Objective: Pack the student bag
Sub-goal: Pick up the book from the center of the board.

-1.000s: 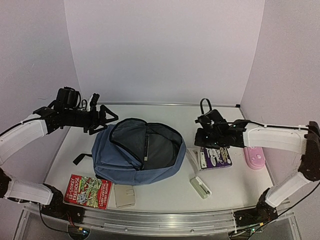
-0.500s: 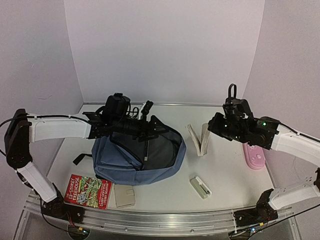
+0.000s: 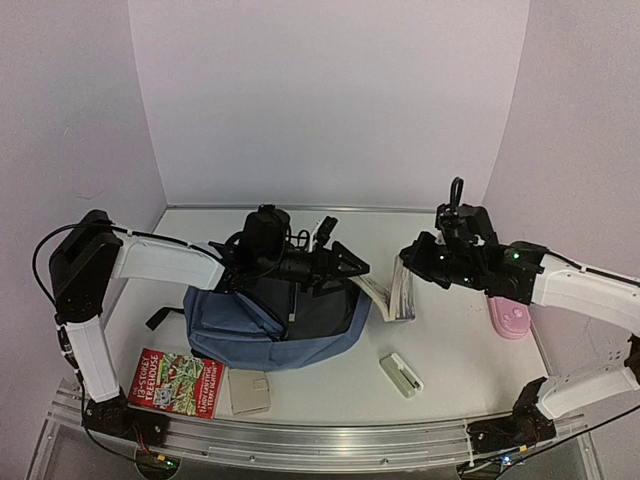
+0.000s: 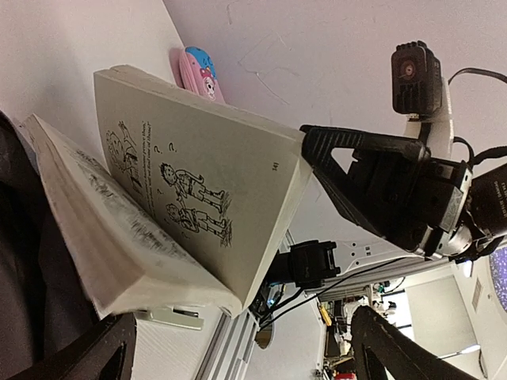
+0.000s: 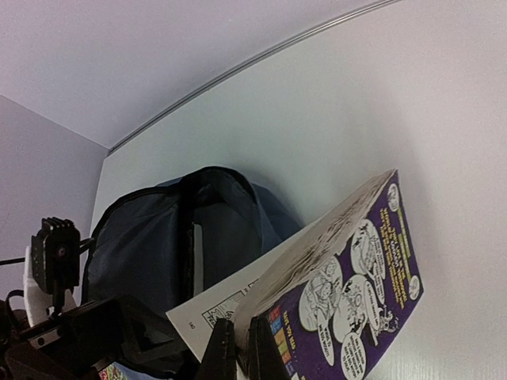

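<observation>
Top external view: the student bag [image 3: 262, 330], a slate-blue backpack, lies on the table [image 3: 455, 350] left of centre, with its main compartment unzipped and gaping upward. My left arm reaches across above that opening. My left fingers [image 4: 388, 348] are spread wide, gripping nothing, and point right at a paperback book [image 3: 392, 292].

My right fingers [image 5: 261, 356] are clenched on the edge of that book's purple cover, holding it in the air just beside the bag's right rim. The book hangs open, slanting from my right fingers down and left toward the rim. I cannot tell whether its lowest pages touch the bag.

In the left wrist view the open book sits straight ahead between my left fingers, with an illustrated page facing me. The bag's mouth is below and to the left of the book. The right arm carries the book, and the left arm is nearer the bag.

I judge that the splayed pages could snag on the rim, and that my left arm partly covers the opening.

A pink pencil case [image 3: 512, 318] lies to the right. A red book [image 3: 175, 383], a flat tan pad [image 3: 249, 391] and a small white case [image 3: 401, 374] lie near the front edge, well apart from the bag's mouth.
</observation>
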Motion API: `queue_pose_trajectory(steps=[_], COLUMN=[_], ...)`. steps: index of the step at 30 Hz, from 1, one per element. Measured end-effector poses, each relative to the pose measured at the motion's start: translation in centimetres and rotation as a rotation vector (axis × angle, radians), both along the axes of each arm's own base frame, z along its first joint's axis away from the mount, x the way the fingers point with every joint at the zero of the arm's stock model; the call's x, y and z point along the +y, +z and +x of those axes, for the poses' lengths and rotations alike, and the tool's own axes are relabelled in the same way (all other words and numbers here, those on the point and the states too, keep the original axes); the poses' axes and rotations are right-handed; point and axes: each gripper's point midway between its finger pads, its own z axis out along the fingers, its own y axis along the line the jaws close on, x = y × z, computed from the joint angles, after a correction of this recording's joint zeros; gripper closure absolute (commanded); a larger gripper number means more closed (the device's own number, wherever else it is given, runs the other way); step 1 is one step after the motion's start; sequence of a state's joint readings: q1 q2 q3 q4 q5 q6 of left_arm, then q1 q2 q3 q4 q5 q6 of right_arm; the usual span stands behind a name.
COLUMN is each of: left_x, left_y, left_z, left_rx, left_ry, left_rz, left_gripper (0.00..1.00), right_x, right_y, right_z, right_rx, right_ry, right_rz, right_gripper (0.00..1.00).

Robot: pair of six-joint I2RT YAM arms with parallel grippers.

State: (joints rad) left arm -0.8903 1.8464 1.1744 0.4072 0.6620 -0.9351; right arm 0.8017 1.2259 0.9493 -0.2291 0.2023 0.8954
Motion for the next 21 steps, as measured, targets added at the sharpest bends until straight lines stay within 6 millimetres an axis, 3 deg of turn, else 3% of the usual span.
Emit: queue_pose_trajectory(steps=[8,17,21], left_x=[-1.9,-3.5,-4.2], left_y=[-1.0,-2.0,-3.2], left_z=[-0.8,-2.3,-2.3], left_rx=[-0.007,-0.078,-0.104], left_ry=[-0.038,-0.047,-0.026], left_rz=[0.048,0.144,0.204], left_gripper=[0.04,0.04,0.12], right_x=[2.1,3.0,3.1], right_y=[-0.6,-0.9,-0.9], right_z=[0.5,0.9,1.0], right_rx=[0.020,0.042,0.047], right_ry=[0.030,0.027,0.018], right_rz=[0.083,0.137,0.157], right_gripper=[1.00,1.00,1.00])
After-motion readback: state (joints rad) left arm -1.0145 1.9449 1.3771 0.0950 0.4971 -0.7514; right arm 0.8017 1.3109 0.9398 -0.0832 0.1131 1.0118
